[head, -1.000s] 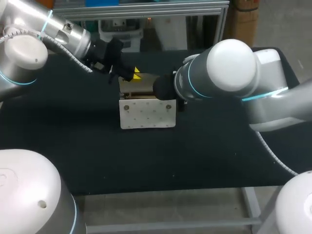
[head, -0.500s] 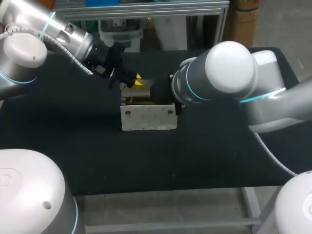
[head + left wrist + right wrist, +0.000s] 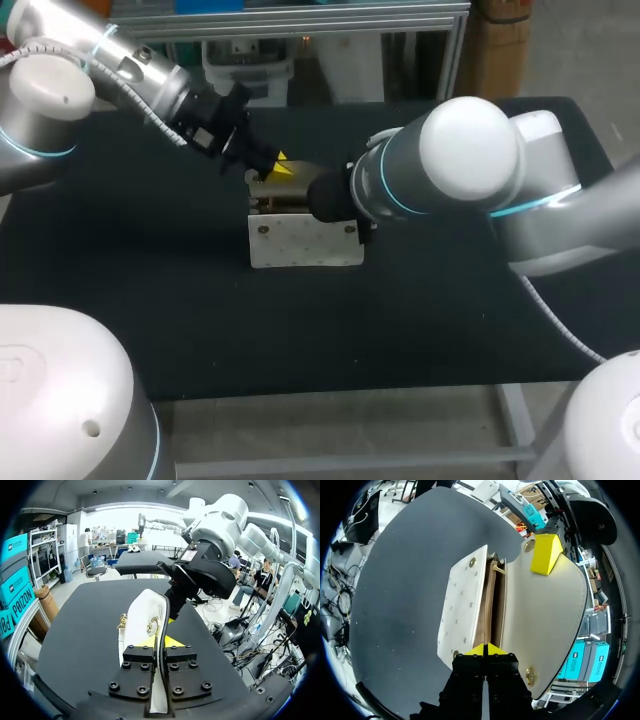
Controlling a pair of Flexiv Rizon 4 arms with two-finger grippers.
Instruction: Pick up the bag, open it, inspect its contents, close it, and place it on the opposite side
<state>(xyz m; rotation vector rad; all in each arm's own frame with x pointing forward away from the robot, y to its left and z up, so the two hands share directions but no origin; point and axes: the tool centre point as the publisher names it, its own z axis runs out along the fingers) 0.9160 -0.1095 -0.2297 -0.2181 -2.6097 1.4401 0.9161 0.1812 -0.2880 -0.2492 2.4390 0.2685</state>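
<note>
The white studded bag (image 3: 305, 242) stands on the black table (image 3: 150, 300), mouth open. My left gripper (image 3: 277, 165) is behind it, shut on the edge of the raised flap (image 3: 161, 630); that edge runs between the yellow fingertips (image 3: 173, 641). In the right wrist view the flap (image 3: 545, 615) stands away from the studded front panel (image 3: 462, 610), baring the tan inside (image 3: 492, 605), and the left arm's yellow tip (image 3: 545, 555) sits on the flap's far edge. My right gripper (image 3: 484, 649) is shut at the near end of the bag's mouth; in the head view its arm (image 3: 440, 170) hides it.
Bare black tabletop lies on both sides of the bag and in front of it. The front table edge (image 3: 330, 390) is well clear of the bag. Nothing else stands on the table.
The bag has shifted slightly toward the front edge and its front panel looks lower. The right arm has drifted a little leftward over it. Both grips are unchanged.
</note>
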